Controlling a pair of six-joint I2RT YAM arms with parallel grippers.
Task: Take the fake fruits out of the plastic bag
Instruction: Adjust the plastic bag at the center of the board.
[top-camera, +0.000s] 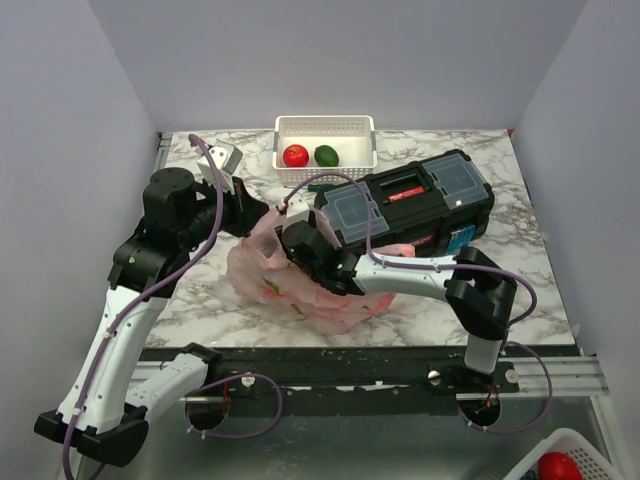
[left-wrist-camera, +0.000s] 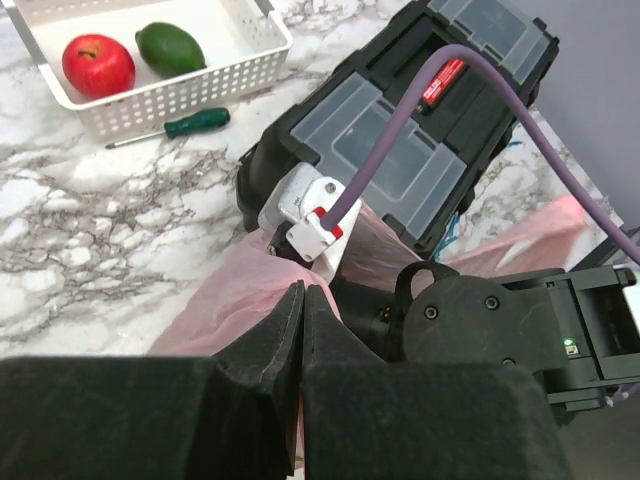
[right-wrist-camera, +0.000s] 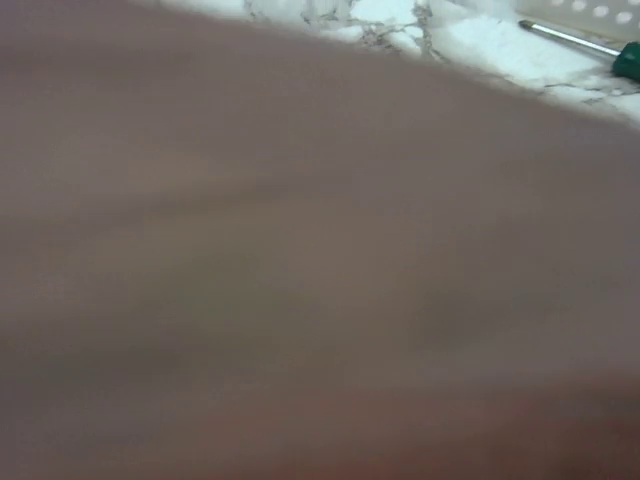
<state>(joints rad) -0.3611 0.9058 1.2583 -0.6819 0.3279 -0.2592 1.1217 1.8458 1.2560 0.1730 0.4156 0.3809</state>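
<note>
The pink plastic bag lies crumpled in the middle of the marble table. My left gripper is shut on the bag's upper edge, and pink film shows between its fingers. My right arm's wrist reaches into the bag's mouth, and its fingers are hidden inside. The right wrist view is filled by blurred pink film. Two fake fruits, a red apple and a dark green one, lie in the white basket at the back. The left wrist view shows the same apple and green fruit.
A black toolbox with clear lid compartments stands right behind the bag, touching it. A green-handled screwdriver lies between the basket and the toolbox. A second white basket holding something red sits below the table's near right corner.
</note>
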